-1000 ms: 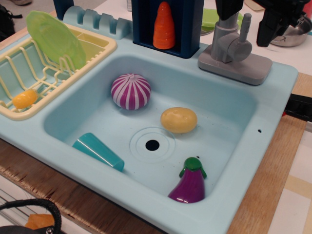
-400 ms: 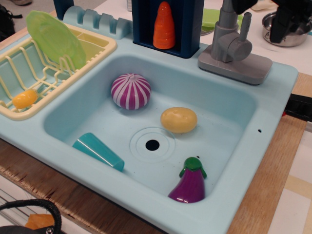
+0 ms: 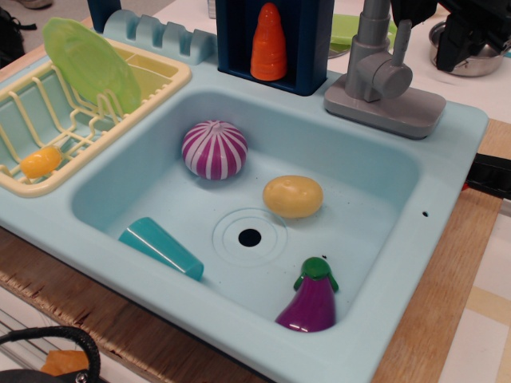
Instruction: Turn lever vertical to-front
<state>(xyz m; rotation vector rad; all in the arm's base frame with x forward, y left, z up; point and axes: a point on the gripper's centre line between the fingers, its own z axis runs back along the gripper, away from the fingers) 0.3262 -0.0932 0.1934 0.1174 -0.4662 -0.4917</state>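
The lever (image 3: pixel 402 37) stands nearly upright from the round hub (image 3: pixel 390 76) of the grey faucet (image 3: pixel 370 48), at the sink's (image 3: pixel 447 171) back right corner. The black gripper (image 3: pixel 447 28) hangs at the top right edge, just beside the lever; whether its jaws are parted cannot be told, nor whether they touch it. In the basin lie a striped onion (image 3: pixel 214 149), a potato (image 3: pixel 293 196), an eggplant (image 3: pixel 310 299) and a teal cup (image 3: pixel 161 246).
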